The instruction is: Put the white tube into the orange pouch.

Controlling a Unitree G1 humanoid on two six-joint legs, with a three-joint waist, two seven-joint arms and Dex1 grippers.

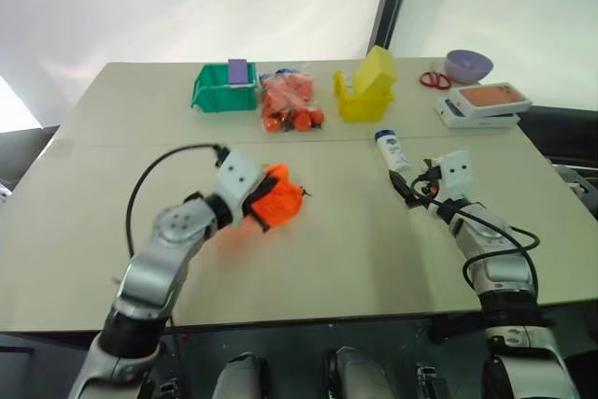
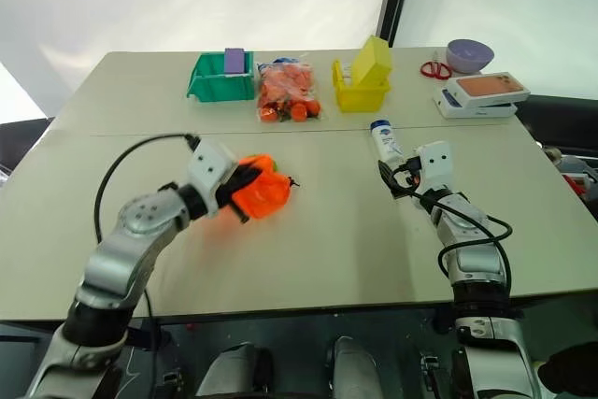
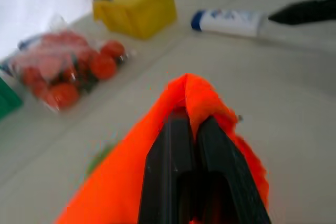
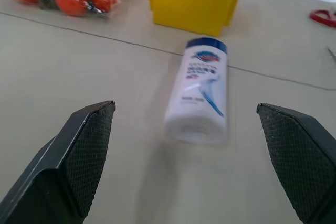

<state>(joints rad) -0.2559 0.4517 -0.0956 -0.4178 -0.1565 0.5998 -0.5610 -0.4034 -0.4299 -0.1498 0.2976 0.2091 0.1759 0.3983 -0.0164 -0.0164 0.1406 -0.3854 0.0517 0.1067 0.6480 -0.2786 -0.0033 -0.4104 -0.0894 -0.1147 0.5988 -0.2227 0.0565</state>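
The white tube (image 4: 198, 95), with its blue end toward the yellow container, lies flat on the table (image 1: 336, 249) right of centre. My right gripper (image 4: 184, 109) is open just short of it, a finger standing off to each side of the tube and neither touching it. Left of centre, the orange pouch (image 1: 280, 197) hangs bunched just above the table, with my left gripper (image 3: 191, 124) shut on a fold of its fabric. The pouch covers the left fingertips in the head views. The left wrist view also shows the tube (image 3: 231, 22) beyond the pouch, with the right gripper's black fingers (image 3: 307, 10) beside it.
Along the far side stand a green bin (image 1: 217, 92) holding a purple block, a clear bag of orange-red items (image 1: 291, 100) and a yellow container (image 1: 366, 89). At the far right are red scissors (image 1: 433, 79), a purple bowl (image 1: 468, 64) and a white box with an orange top (image 1: 483, 105).
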